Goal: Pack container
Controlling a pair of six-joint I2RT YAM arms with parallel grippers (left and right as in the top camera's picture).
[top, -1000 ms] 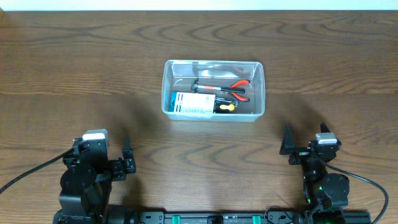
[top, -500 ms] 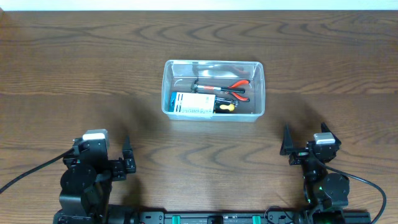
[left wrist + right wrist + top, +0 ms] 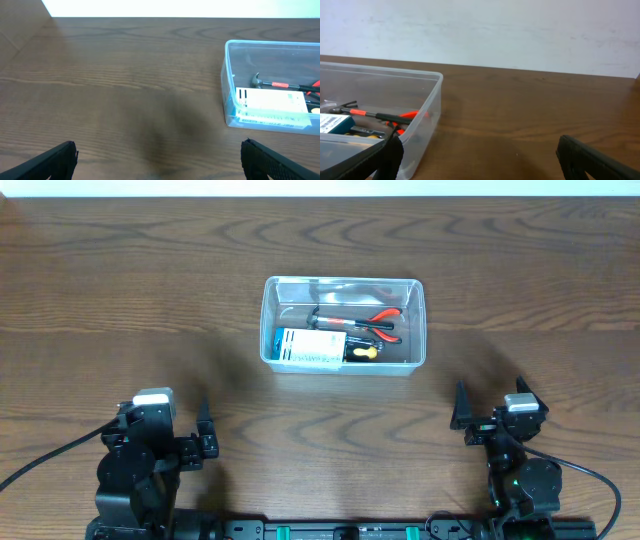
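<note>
Your overhead cam looks straight down on the table [image 3: 120,300] from well up. Left wrist cam skims low across it toward the far edge, with the container [image 3: 229,90] at frame right. Right wrist cam sits lower and nearer, container at frame left. All three share that container.

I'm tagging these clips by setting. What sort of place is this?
Likely a robotics lab bench: left arm and right arm at a wooden table, plain white wall behind, container of tools.
</note>
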